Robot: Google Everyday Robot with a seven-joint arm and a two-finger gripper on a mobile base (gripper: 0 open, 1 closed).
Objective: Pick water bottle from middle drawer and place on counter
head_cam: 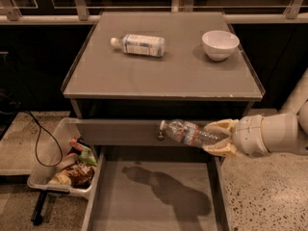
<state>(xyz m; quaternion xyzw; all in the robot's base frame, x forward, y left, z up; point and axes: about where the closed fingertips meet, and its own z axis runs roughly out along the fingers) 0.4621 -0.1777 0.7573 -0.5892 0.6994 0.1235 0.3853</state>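
My gripper [219,137] comes in from the right and is shut on the base end of the water bottle [187,133], a small clear ribbed bottle with a reddish label band. The bottle lies horizontal in the air, cap pointing left, in front of the grey drawer front. It hangs well above the floor of the open middle drawer [144,201], where its shadow falls. The counter [163,71] is above and behind the bottle.
On the counter lie a bottle with a wide white label [138,44] at the back left and a white bowl [220,44] at the back right. A clear bin of snack packets [67,162] stands on the floor left of the drawer, with a black cable beside it.
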